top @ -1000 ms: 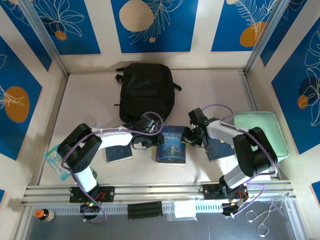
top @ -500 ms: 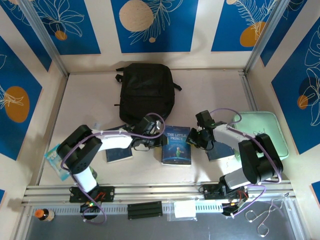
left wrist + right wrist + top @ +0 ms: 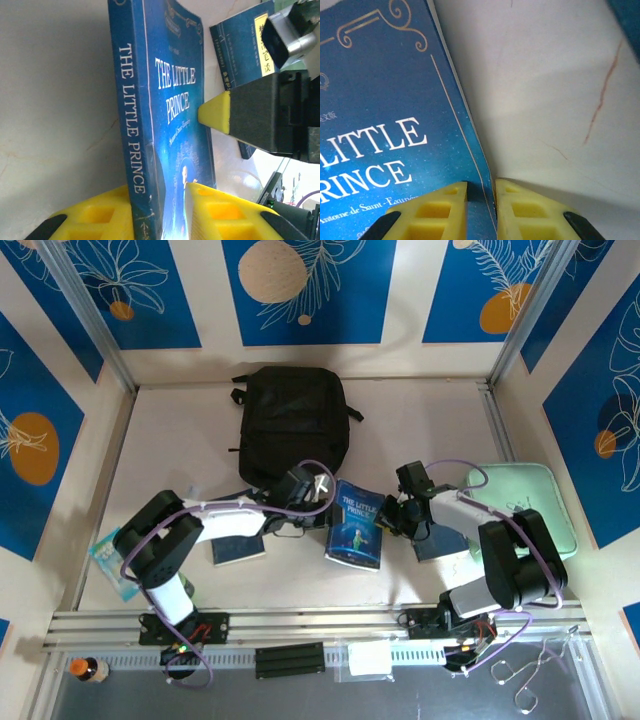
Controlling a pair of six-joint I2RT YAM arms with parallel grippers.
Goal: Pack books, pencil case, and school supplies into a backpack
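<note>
Your left claw sits just off the backpack's near edge. It is clenched on the spine side of the Little Prince book. In the left wrist view its yellow pads press against both faces of the book, with the lettered spine rising between them.

The book is just in front of the backpack's near right corner. From above it looks askew and tipped up rather than flat.

Your right claw is on the side of the book away from the backpack, grasping the opposite long edge. In the right wrist view that edge of the cover runs down into the narrow gap between the two yellow fingers. The left wrist view shows one of its tips resting on the cover beside the word PRINCE.

The two plainer books lie on the table. One is in front of the backpack's near left corner, partly under your left arm. The other is farther from the backpack, just beyond the right claw.
</note>
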